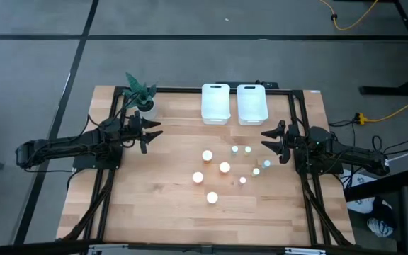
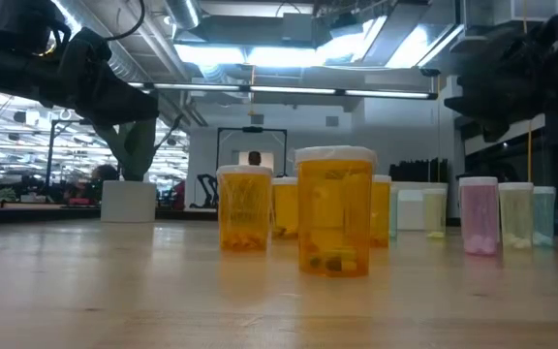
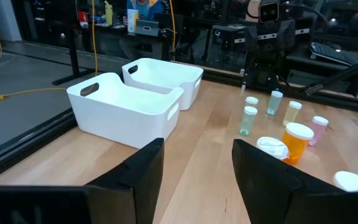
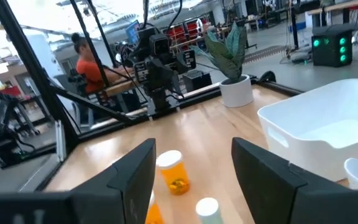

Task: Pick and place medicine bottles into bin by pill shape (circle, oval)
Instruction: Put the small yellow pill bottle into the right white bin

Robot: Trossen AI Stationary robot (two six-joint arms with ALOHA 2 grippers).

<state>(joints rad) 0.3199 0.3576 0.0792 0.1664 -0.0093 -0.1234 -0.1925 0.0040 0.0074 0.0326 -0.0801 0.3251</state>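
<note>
Bare table [image 1: 154,184] between claws — bottles [image 1: 224,168] clustered before bins [image 1: 216,103].

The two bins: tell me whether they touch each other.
Apart. The high view shows a narrow strip of table between the left bin and the right bin, running their whole length.

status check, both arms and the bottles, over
Left gripper and right gripper open, empty, hovering apart. White-capped orange and pastel medicine bottles all on table; two white plastic bins empty. Nothing in the way.
</note>
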